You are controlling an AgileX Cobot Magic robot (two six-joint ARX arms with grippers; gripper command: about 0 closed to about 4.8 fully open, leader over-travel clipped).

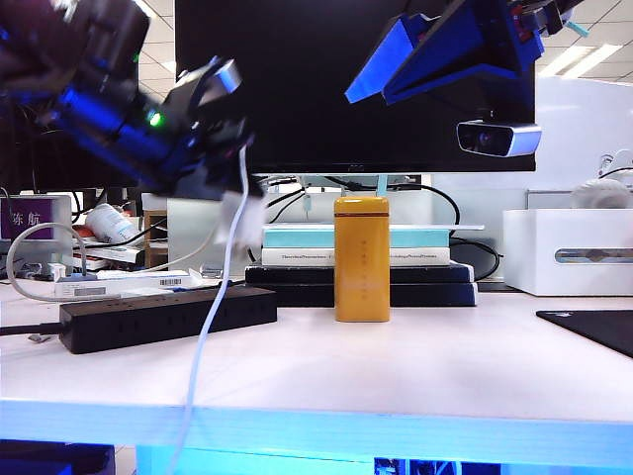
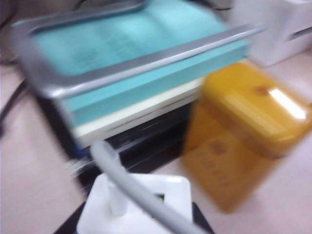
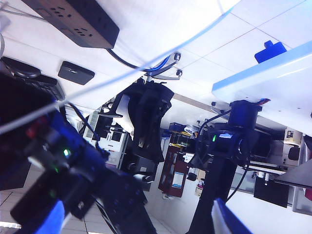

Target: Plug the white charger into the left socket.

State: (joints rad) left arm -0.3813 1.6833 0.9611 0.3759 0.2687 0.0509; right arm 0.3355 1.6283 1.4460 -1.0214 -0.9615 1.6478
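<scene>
While left gripper (image 1: pixel 229 193) holds white charger (image 1: pixel 235 220), right gripper (image 1: pixel 381 74) gapes overhead.

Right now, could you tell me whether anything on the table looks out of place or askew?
Nothing is spilled or damaged. The oddity: the white charger hangs in the left gripper above the power strip, and its cable trails over the strip and off the table's front edge. The right gripper is raised, empty.

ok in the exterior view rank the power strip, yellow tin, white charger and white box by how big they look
1. power strip, longest of all
2. white box, though it is cut off by the frame edge
3. yellow tin
4. white charger, smallest, held up by the left gripper
</scene>
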